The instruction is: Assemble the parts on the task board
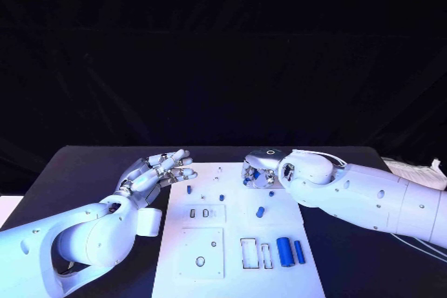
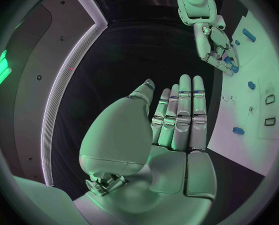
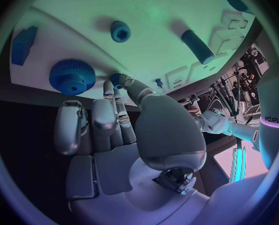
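Observation:
The white task board (image 1: 238,272) lies in the middle of the black table. My right hand (image 1: 263,167) hangs over its far end, fingers pointing down. Thumb and a finger pinch a small blue part (image 3: 117,78) just above the board, beside a blue gear (image 3: 72,76). My left hand (image 1: 158,171) hovers at the board's far left corner, fingers straight and apart from the thumb, holding nothing; its flat palm (image 2: 177,135) faces sideways. Two blue cylinders (image 1: 285,251) lie side by side near the front right. A short blue peg (image 1: 259,212) lies mid-board.
A blue nut (image 3: 120,31), a blue block (image 3: 24,45) and a long blue pin (image 3: 197,46) sit on the board near my right hand. Rectangular slots (image 1: 250,253) and a round hole (image 1: 200,261) mark its front. Pale sheets (image 1: 415,171) lie at the table's right edge.

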